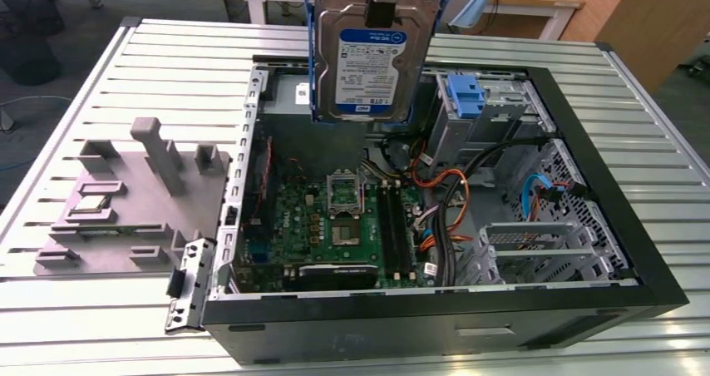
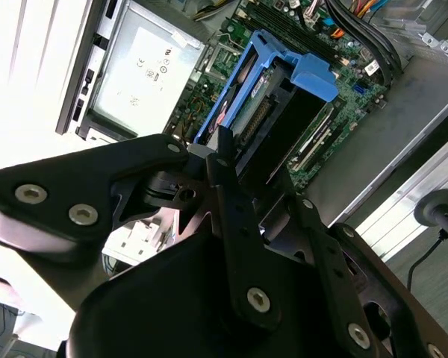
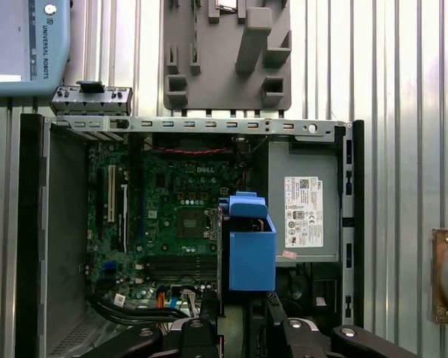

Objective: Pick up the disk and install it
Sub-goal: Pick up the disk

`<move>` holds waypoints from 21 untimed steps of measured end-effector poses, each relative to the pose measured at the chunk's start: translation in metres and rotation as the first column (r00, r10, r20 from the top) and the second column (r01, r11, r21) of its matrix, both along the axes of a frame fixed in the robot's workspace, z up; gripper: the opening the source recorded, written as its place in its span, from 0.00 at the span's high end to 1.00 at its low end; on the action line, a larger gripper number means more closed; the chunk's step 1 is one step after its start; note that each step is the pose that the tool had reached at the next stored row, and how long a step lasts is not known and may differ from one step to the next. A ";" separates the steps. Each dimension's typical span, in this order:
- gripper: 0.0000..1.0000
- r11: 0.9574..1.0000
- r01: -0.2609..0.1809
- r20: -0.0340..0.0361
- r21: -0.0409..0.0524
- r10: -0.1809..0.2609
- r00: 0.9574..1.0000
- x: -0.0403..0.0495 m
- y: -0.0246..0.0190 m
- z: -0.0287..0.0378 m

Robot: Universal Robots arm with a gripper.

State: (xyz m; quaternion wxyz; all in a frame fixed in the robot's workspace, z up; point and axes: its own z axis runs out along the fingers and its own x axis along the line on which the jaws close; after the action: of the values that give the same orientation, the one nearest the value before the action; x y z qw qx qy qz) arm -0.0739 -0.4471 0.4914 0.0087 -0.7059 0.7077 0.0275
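The flat silver rectangular hard drive (image 1: 367, 60), with a white-and-blue label and a blue plastic frame along its edges, hangs upright, label facing the exterior view. The gripper (image 1: 391, 6) clamps its top edge above the open black computer case (image 1: 623, 222).

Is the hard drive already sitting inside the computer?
No, in the exterior view the hand holds the disk upright in the air above the open computer case.

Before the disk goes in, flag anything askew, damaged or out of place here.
Nothing looks damaged. The disk hangs upright in the pincer above the open case; a slotted metal bracket juts outward from the case's corner.
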 end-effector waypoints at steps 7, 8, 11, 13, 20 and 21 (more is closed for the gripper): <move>0.65 1.000 0.000 0.000 0.000 0.000 1.000 0.0083 0.0000 -0.0001; 0.65 1.000 0.000 0.000 0.000 0.000 1.000 0.0110 0.0000 -0.0002; 0.65 1.000 0.000 0.000 0.000 0.000 1.000 0.0190 -0.0009 -0.0003; 0.65 1.000 0.000 0.000 0.000 0.000 1.000 0.0222 -0.0038 -0.0005; 0.65 1.000 0.000 0.000 0.000 0.000 1.000 0.0278 -0.0209 -0.0013; 0.65 1.000 0.000 0.000 0.000 0.000 1.000 0.0283 -0.0238 -0.0013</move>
State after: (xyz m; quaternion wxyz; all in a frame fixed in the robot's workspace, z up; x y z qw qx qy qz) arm -0.0455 -0.4709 0.4901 0.0086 -0.7059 0.7078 0.0275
